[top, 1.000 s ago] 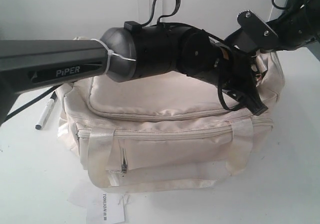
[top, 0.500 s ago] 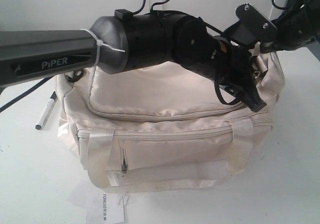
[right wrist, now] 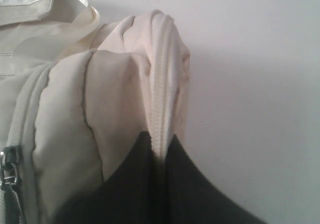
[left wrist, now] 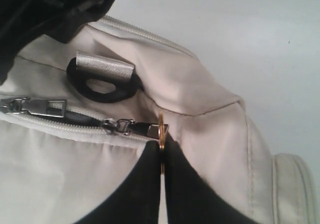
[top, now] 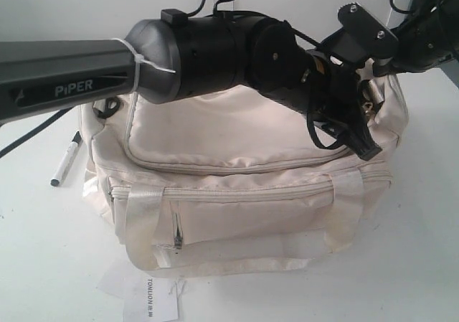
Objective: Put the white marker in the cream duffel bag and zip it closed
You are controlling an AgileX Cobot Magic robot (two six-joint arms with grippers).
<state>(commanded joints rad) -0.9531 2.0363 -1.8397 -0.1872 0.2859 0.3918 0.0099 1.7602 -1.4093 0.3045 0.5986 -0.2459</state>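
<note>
Pinching a zip pull (left wrist: 142, 129) at centre frame, the left gripper (left wrist: 161, 151) is clamped tight, the right gripper (right wrist: 159, 149) nips the bag (top: 215, 186) by a seam, and the marker (top: 66, 161) lies far left.

L arm (top: 186, 53) shifted left, bit higher
</note>
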